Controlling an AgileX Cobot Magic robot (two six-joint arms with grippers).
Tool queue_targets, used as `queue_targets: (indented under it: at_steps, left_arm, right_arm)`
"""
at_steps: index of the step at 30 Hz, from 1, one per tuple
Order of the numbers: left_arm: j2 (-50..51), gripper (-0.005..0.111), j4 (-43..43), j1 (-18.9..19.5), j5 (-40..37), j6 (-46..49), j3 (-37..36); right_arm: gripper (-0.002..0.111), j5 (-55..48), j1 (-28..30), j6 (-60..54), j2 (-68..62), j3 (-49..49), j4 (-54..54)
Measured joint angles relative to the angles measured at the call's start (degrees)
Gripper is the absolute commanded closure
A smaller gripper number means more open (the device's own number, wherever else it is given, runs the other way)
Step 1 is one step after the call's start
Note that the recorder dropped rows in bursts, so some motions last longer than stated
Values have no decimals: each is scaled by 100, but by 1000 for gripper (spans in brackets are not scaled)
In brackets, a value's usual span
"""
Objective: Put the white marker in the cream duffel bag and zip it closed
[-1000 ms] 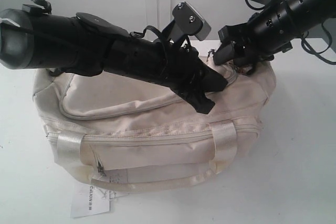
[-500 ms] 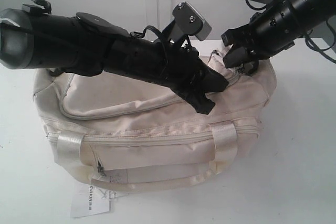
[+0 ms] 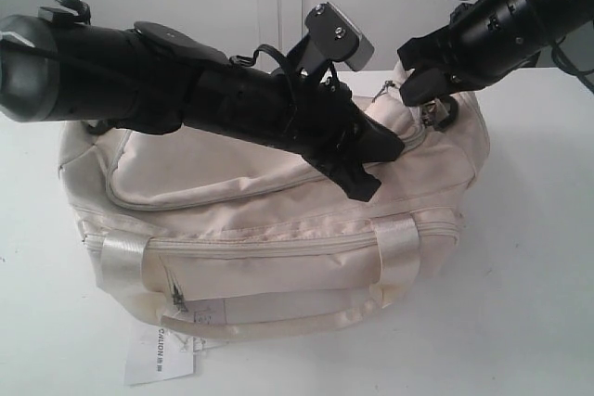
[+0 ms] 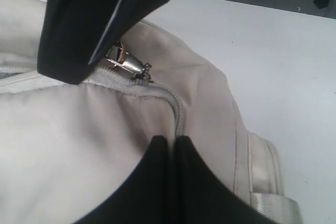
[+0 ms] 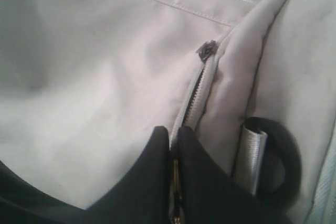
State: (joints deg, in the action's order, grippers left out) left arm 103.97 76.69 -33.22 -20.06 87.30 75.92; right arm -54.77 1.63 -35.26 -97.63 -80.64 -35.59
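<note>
Here, bag [image 3: 278, 220] flat on the table [image 3: 520, 322], zip [image 5: 195, 93] along its top closed over the stretch in view, toward the end farthest from the paper tag [image 3: 158, 354]. Marker nowhere in view; judged to be inside the bag already, though not open to checking. Left hand [image 4: 169, 141] pressed together, tips bearing down on the bag's top panel just beside the bend of the zip; a nipped fold of cloth between them neither shown nor excluded. Right hand [image 5: 170, 132] pinched shut above that same end of the bag, a brass glint between its tips, apparently the pull [image 4: 123, 61].

Handling: soft, limp, satin-smooth cloth, probably light and likely to slide or bunch rather than resist; no stiffness to pull against. Best held down on the panel close to the zip and drawn by the metal pull alone, never by the slippery cloth; handles [image 3: 394, 248] too slack for bracing.

Against the frame a second before: right hand spread then and low against the bag's end, now closed, slightly higher and still over the bag's top near that end, the bag's corner tented up after it. Left hand and the rest of the bag unmoved.
</note>
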Motion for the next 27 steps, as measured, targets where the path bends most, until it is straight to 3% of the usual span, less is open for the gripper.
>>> queue_targets:
  at_steps: [9,15,27]
  left_arm:
    - [0,107,0,0,0,0,0]
    - [0,107,0,0,0,0,0]
    - [0,107,0,0,0,0,0]
  right_arm:
    - [108,13,0,234,0,0,40]
    - [100,13,0,376,0,0,-13]
    - [106,-69,0,406,4,0,90]
